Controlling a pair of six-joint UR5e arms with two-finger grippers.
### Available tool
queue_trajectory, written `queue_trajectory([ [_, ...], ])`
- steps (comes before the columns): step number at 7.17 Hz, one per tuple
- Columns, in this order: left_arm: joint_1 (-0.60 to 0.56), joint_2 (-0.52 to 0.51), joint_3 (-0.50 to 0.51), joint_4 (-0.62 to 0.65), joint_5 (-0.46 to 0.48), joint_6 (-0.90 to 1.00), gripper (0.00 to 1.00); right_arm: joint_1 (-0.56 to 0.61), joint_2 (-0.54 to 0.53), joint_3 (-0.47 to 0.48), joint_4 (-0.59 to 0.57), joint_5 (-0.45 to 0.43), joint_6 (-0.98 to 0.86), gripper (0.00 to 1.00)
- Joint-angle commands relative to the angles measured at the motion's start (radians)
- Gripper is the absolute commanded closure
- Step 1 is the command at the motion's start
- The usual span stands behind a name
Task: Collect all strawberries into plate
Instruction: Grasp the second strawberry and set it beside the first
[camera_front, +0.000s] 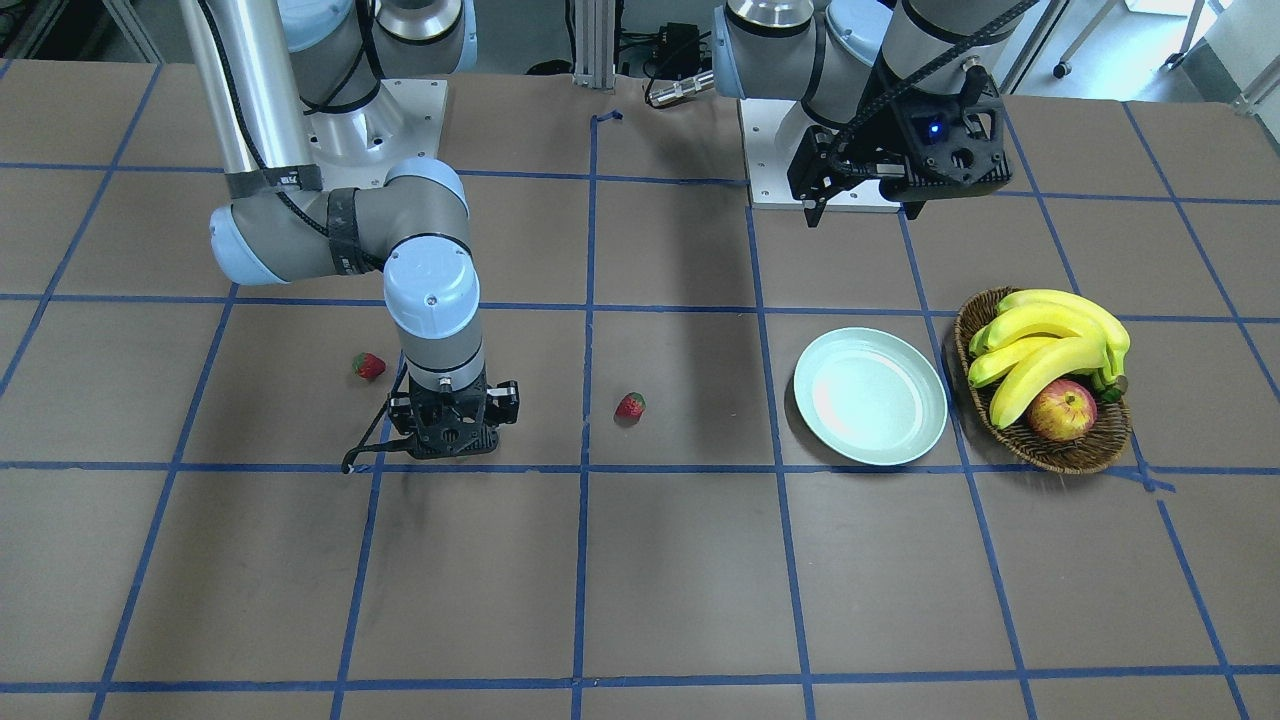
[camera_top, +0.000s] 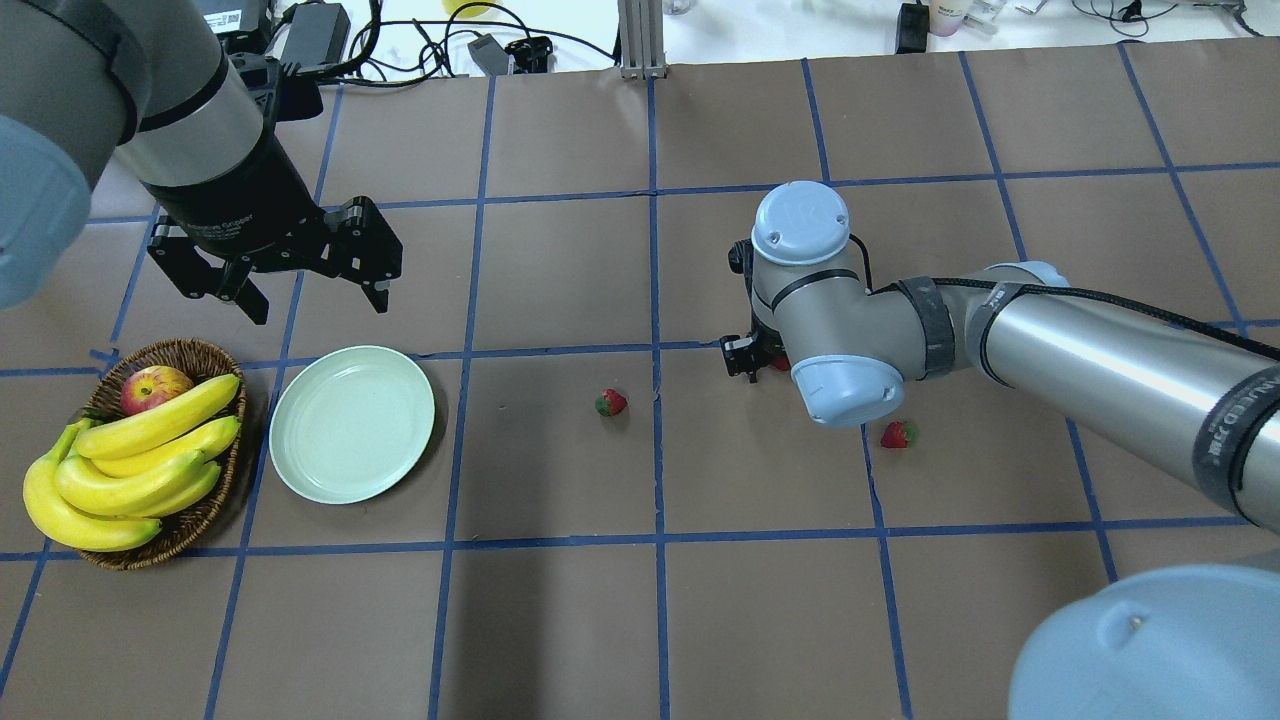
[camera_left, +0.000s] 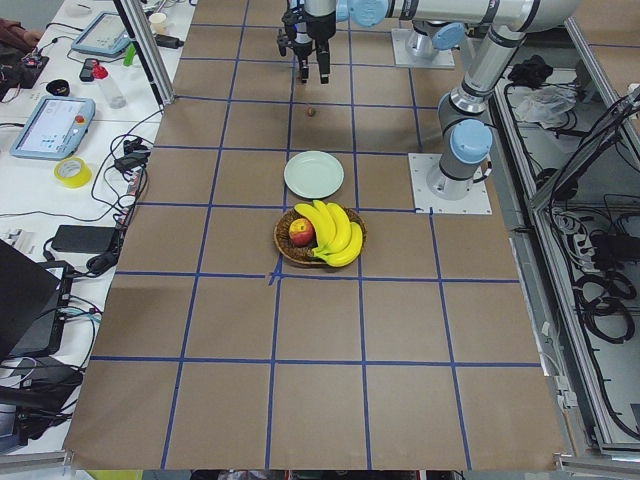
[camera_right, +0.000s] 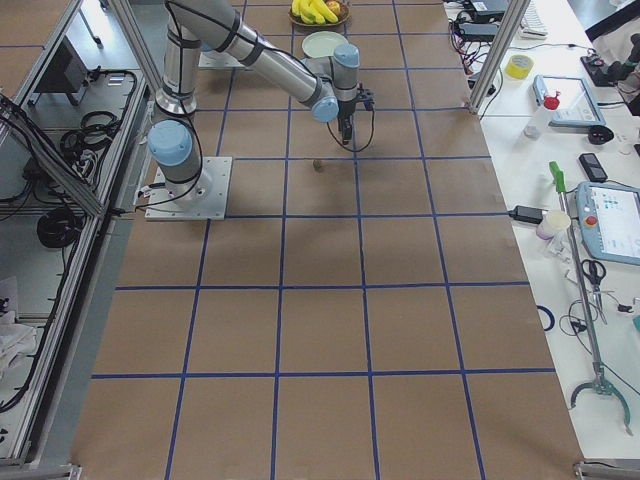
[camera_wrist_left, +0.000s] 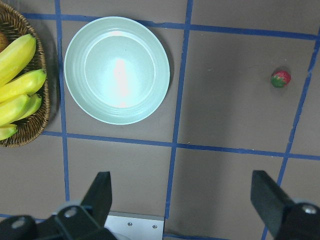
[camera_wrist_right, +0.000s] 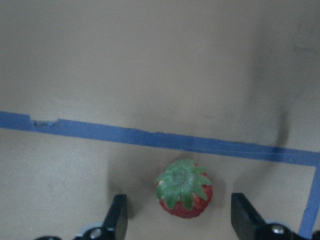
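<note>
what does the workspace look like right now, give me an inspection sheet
surface: brown table with blue tape grid
job's things: plate holds no fruit; three strawberries on the table: centre strawberry, outer strawberry, third strawberry between the right fingers
clutter: basket with bananas and apple
grippers: left gripper open, above the table; right gripper open, low around the third strawberry
cables: black cable along the right arm
surroundings: power adapters and wires beyond the table
</note>
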Motion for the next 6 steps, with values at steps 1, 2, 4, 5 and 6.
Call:
queue_trajectory([
  [1,0.000,-0.001,-0.004,0.011,0.001,0.001,0.00,-0.001,-0.003,0.001,0.001,0.000,0.008,0.82],
  [2,0.002,-0.002,-0.004,0.013,0.000,0.004,0.00,-0.001,-0.008,-0.004,-0.001,0.006,0.024,0.93],
  [4,0.002,-0.005,-0.004,0.018,0.001,0.001,0.00,-0.001,-0.008,-0.016,-0.001,0.008,0.053,1.00],
  [5,0.002,-0.007,-0.004,0.016,0.003,0.002,0.00,-0.001,-0.019,-0.019,0.002,0.019,0.082,1.00],
  [6,0.002,-0.007,-0.004,0.018,0.001,0.002,0.00,0.010,-0.043,-0.032,0.007,0.083,0.164,1.00],
])
